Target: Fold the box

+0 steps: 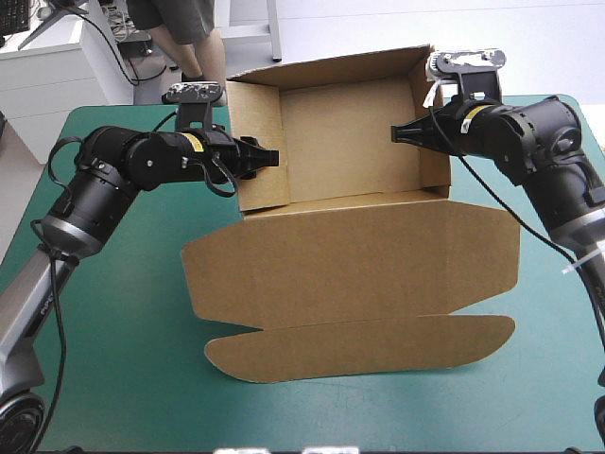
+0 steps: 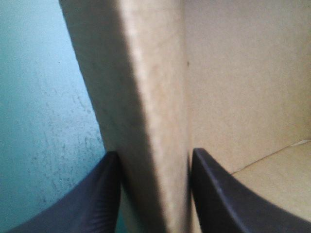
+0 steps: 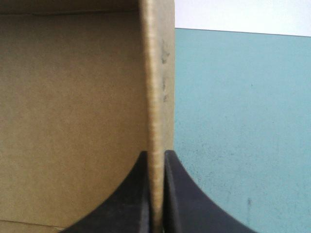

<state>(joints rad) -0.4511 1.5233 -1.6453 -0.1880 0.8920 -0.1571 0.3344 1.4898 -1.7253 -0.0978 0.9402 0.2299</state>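
Note:
The brown box [image 1: 350, 132] is held up as an open tray over the back middle of the teal-green table, walls raised. Its lid [image 1: 359, 274] hangs down toward the front, with the rounded tuck flap [image 1: 359, 345] beyond the crease. My left gripper [image 1: 269, 156] is at the tray's left wall, closing on that thick doubled wall [image 2: 146, 73], one finger outside and one inside [image 2: 155, 153]. My right gripper [image 1: 399, 134] is shut on the upper edge of the right wall [image 3: 158, 73], which runs between its fingers [image 3: 155, 153].
The bare teal-green cover [image 1: 113, 312] lies left and right of the lid, and it shows outside each held wall [image 3: 243, 121]. The tuck flap ends well short of the table's front edge. Both arms reach in from the table's sides, grippers raised.

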